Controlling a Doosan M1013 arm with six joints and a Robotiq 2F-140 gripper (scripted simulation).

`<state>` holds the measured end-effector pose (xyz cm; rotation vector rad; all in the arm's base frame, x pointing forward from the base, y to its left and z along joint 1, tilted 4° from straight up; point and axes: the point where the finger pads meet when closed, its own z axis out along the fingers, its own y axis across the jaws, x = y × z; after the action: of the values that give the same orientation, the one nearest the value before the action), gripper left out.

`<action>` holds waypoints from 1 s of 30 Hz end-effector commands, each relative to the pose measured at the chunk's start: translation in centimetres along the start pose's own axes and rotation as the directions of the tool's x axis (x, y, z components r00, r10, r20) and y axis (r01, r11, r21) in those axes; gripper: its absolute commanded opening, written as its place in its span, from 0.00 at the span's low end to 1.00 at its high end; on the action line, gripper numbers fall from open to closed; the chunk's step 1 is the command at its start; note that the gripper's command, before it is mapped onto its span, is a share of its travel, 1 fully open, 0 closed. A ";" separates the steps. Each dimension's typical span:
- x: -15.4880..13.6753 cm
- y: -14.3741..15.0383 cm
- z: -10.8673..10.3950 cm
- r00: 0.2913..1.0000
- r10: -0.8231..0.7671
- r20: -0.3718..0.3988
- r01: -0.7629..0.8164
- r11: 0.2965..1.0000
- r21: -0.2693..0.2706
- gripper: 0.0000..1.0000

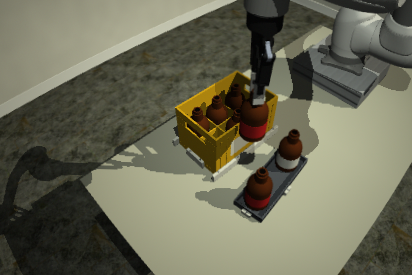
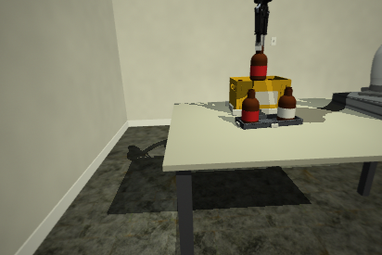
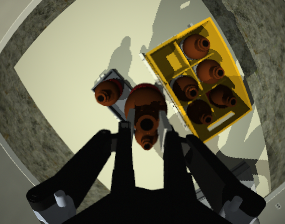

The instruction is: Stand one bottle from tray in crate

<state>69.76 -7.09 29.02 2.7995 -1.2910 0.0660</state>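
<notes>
My gripper (image 1: 259, 96) is shut on the neck of a brown bottle with a red label (image 1: 253, 120) and holds it upright in the air, beside the yellow crate (image 1: 226, 121) on its tray-facing side. It also shows in the exterior view (image 2: 259, 65), above the crate's rim (image 2: 260, 92). In the wrist view the held bottle (image 3: 146, 117) hangs between my fingers, left of the crate (image 3: 199, 79). Several brown bottles (image 1: 216, 109) stand in the crate's cells. On the dark tray (image 1: 273, 180) stand a red-label bottle (image 1: 258, 188) and a white-label bottle (image 1: 289, 150).
The crate and tray sit on a beige table (image 1: 280, 205). The robot's grey base (image 1: 345, 67) stands at the table's far right corner. A wall runs behind, and dark floor surrounds the table.
</notes>
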 end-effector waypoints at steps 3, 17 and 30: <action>0.9 0.6 0.0 1.000 0.000 0.000 0.000 1.000 0.000 0.00; 3.4 2.3 0.0 1.000 0.000 0.000 0.000 1.000 0.000 0.00; 5.7 3.9 0.0 1.000 0.000 0.000 0.000 1.000 0.000 0.00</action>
<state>70.46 -13.28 29.46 2.7994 -1.2911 0.0660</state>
